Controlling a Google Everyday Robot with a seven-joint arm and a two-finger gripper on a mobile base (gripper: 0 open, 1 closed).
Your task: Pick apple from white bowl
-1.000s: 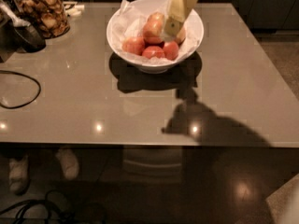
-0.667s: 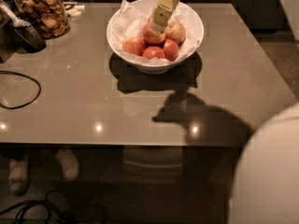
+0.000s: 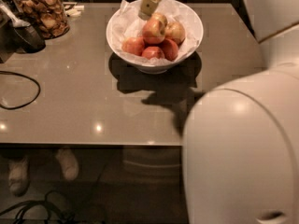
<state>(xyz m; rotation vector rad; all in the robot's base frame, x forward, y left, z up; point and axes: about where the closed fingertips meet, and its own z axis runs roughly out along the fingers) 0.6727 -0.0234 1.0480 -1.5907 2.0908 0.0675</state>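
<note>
The white bowl (image 3: pixel 197 31), lined with crinkled paper, stands at the back middle of the grey table (image 3: pixel 84 106). It holds several apples. The pinkish-red and yellow-green apple (image 3: pixel 154 30) lies on top of the pile, left of centre. Redder apples (image 3: pixel 169 49) lie around and below it. My beige gripper (image 3: pixel 147 12) comes down from the top edge. Its tip is at the upper left of the top apple, open and well above it.
A glass jar of brown snacks (image 3: pixel 44 10) stands at the back left, with a dark object and spoon (image 3: pixel 23 31) beside it. A black cable (image 3: pixel 18 90) loops on the table's left. My white body (image 3: pixel 243 148) fills the lower right. The table's front edge runs across the lower middle.
The gripper has shifted left from the right side of the bowl's inside to over the top apple. My white body has come into view at the right.
</note>
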